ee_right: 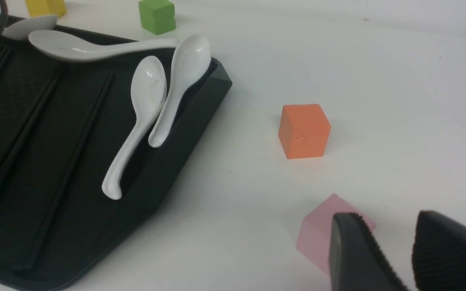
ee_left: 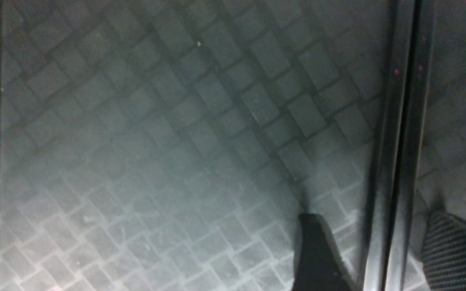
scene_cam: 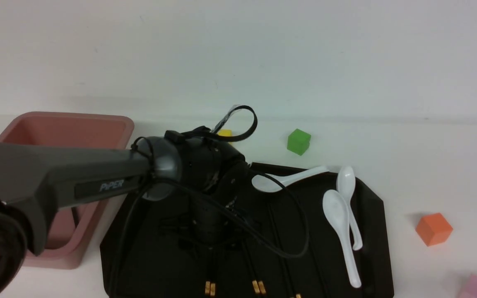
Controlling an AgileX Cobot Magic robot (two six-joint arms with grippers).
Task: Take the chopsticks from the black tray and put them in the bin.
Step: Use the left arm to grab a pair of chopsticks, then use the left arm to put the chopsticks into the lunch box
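Chopsticks (ee_left: 392, 121) between left gripper's (ee_left: 382, 250) parted jaws.

Looks like a robotics lab bench, not a kitchen: bare white tabletop (scene_cam: 429, 165) against a blank white wall (scene_cam: 238, 49), small green cube (scene_cam: 298, 141), orange cube (scene_cam: 433, 229), pink cube (scene_cam: 476, 287) and yellow cube (scene_cam: 224, 133) scattered round a glossy black rectangular tray (scene_cam: 374, 231), and a cabled dark grey robot arm (scene_cam: 56, 178) marked PiPER.

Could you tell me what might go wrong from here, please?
The open left pincer straddles two chopsticks lying side by side on the tray; closing may pinch both or let one slip out. The arm's loose cable hangs near a spoon and might snag it when lifting.
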